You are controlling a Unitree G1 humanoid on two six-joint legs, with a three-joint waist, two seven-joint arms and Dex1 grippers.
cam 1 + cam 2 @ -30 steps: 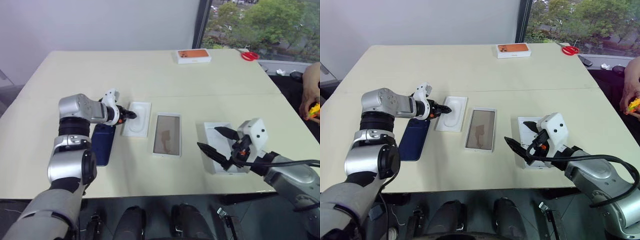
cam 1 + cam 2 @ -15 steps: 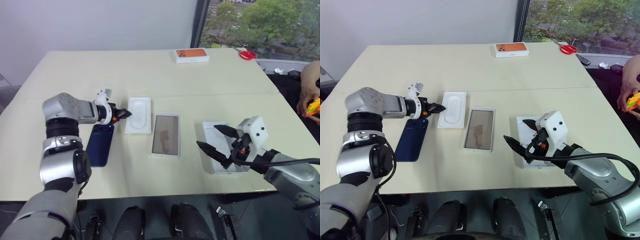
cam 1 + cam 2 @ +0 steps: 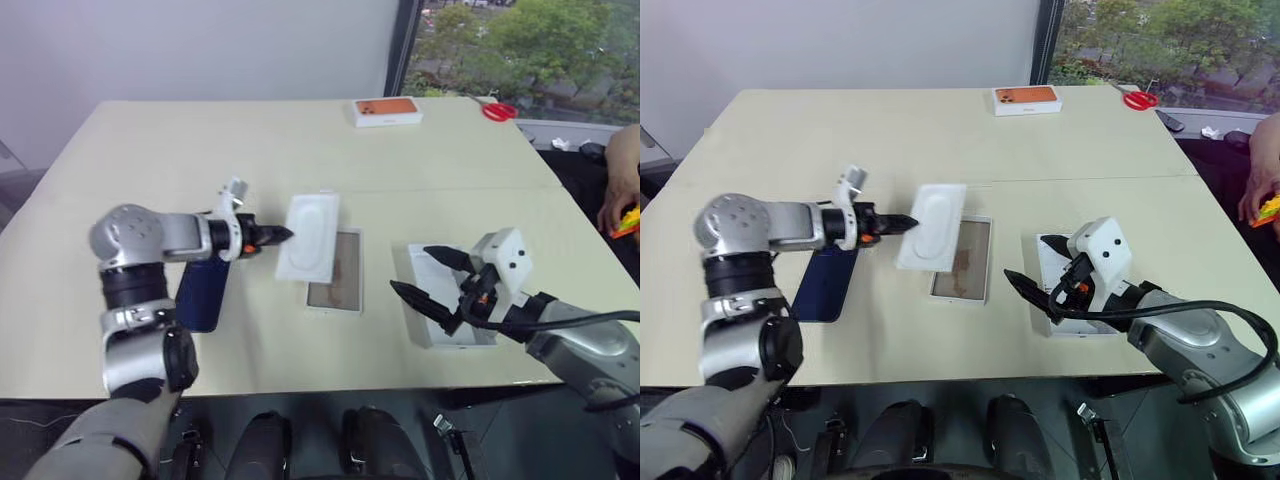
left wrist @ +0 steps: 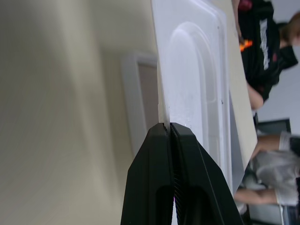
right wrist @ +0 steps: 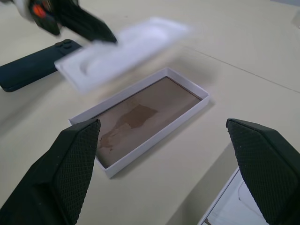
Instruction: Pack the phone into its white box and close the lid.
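The cream tabletop (image 3: 300, 150) carried everything, its near edge cut off by the robot's arms. On the lid (image 3: 440, 300) no print could be seen, since the right hand (image 3: 432, 278) hung in front of it with its two black fingers spread wide and nothing between them; the lid lay open side up directly behind that hand. The white box (image 3: 336, 280) lay between the two hands, its tan floor showing, but its far left corner was covered by the thin white insert (image 3: 308, 236) with the oval recess, which was lifted off the tabletop and tilted over it. The left hand (image 3: 284, 236) had its fingers pressed together on the insert's left edge, as the left wrist view showed plainly; in the right wrist view the insert was blurred. The phone (image 3: 203, 290) lay flat, dark blue, just behind and below the left hand, its far end hidden under that arm's wrist.

Well beyond both hands, at the far edge, sat a white box printed orange (image 3: 387, 111), its writing too small to read, and red scissors (image 3: 499, 111) beside it. A person's hand (image 3: 622, 190) holding something yellow and orange was cut off at the right border.
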